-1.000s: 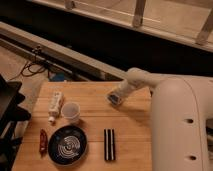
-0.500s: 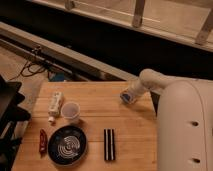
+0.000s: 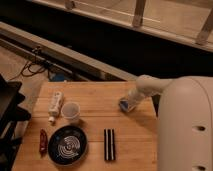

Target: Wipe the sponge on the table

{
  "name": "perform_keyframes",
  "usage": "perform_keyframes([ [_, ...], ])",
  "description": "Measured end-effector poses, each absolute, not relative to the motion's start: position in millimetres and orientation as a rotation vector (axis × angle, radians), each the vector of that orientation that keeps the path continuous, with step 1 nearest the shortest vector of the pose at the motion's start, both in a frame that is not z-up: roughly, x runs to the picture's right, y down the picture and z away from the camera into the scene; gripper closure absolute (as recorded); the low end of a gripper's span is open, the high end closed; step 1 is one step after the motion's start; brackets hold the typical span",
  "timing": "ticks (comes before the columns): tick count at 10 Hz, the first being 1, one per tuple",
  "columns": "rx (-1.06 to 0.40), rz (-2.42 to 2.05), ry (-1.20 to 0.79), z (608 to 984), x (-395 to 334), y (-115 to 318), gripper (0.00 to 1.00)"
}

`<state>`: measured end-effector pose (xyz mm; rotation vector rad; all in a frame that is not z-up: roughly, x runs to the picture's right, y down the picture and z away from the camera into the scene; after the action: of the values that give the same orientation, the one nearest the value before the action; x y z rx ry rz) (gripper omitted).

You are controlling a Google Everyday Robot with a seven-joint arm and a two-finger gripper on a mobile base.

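Note:
The light wooden table [image 3: 95,97] fills the lower middle of the camera view. My white arm comes in from the right, and its gripper [image 3: 127,104] is low over the table's right part, near the right edge. A small light-blue sponge [image 3: 123,105] shows at the gripper's tip, held there and down at the tabletop. Most of the sponge is hidden by the gripper.
On the left half lie a white bottle [image 3: 55,104] on its side, a clear cup [image 3: 71,111], a black plate with white rings [image 3: 67,145] and a red-handled tool [image 3: 43,140]. A black-and-white striped bar [image 3: 109,144] lies near the front. Black furniture [image 3: 7,112] stands left of the table.
The gripper with the sponge has slid right along the table's far part, then slightly toward the front. The other objects stayed put.

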<state>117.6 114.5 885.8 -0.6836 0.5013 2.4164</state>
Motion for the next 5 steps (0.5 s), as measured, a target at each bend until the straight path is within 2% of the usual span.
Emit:
perform_keyframes([
  [5,-0.781,2.148,0.538,880,49,108,0.98],
])
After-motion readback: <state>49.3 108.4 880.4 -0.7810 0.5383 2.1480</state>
